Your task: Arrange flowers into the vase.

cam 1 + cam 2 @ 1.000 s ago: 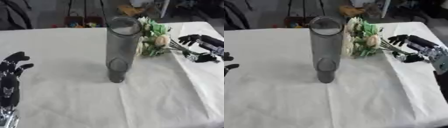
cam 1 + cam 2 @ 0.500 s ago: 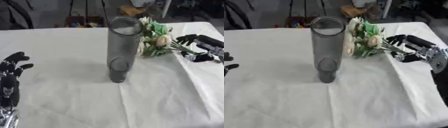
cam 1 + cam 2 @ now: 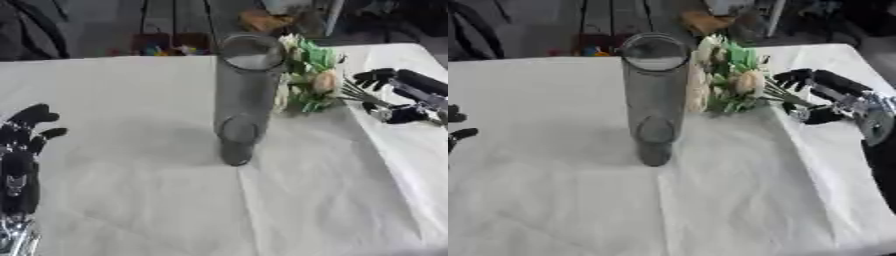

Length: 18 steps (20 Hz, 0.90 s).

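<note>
On the white cloth-covered table [image 3: 131,200] stands one tall, smoky grey glass cylinder vase [image 3: 242,97], upright and empty as far as one can see. Just behind it and to its right lies one bunch of artificial flowers [image 3: 730,80] with cream blooms and green leaves, its stems pointing toward the right edge. The robot's black right hand [image 3: 826,97] is at the stem ends, with fingers above and thumb below the stems; whether they already pinch the stems one cannot tell. The step in hand seems to be the grasping of the bunch, so the task is only at its start. The next move probably calls for closing on the stems, lifting the bunch, turning it stems-down and lowering it into the vase mouth. The black left hand [image 3: 22,150] rests idle at the lower left, fingers relaxed and pointing right.
</note>
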Available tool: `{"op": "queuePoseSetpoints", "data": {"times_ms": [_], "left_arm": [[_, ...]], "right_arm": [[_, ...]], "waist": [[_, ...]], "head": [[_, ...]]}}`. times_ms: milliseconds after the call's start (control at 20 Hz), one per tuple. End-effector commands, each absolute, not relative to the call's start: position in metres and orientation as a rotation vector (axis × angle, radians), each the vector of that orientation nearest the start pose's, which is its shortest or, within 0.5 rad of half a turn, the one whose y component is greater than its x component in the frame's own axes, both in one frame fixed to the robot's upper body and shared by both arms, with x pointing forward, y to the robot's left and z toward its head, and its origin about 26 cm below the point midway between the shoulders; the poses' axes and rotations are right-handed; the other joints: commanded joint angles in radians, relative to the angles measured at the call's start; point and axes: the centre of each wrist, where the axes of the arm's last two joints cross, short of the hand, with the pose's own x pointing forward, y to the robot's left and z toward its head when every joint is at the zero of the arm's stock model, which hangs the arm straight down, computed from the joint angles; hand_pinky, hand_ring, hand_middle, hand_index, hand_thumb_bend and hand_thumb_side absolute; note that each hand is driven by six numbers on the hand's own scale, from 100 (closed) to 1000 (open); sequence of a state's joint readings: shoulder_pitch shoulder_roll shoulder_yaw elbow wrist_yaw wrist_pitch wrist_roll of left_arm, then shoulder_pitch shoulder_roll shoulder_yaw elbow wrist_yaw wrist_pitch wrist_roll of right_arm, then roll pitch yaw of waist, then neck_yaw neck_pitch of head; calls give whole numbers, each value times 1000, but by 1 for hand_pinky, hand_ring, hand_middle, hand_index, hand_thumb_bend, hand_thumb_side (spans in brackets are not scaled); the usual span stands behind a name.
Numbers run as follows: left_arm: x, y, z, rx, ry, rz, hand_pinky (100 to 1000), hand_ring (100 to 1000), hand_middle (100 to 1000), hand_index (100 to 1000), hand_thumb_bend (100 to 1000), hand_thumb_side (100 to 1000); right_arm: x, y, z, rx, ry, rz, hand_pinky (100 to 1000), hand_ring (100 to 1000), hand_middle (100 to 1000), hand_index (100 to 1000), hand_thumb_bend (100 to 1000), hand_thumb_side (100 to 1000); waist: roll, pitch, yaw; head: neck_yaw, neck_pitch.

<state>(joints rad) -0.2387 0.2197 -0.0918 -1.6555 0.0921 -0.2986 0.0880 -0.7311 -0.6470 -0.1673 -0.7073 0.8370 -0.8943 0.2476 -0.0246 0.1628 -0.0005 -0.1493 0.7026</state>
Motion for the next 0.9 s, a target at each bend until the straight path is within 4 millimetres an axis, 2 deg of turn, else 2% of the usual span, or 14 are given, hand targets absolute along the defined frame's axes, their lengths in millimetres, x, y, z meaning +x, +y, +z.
{"op": "queuePoseSetpoints", "data": {"times_ms": [50,900], "left_arm": [[330,241,93,-31,-2196,-172,711,931,634,797,960,767],[330,241,93,-33,-2196,-171,711,931,634,796,960,767]], "right_arm": [[413,-486,147,-808,-1650,1495,678,773,785,954,176,100],[408,-501,141,-885,-1645,1429,674,771,783,955,175,100]], "waist": [[1,-17,0],[1,-18,-1]], "head": [[-3,0],[-11,-3]]}}
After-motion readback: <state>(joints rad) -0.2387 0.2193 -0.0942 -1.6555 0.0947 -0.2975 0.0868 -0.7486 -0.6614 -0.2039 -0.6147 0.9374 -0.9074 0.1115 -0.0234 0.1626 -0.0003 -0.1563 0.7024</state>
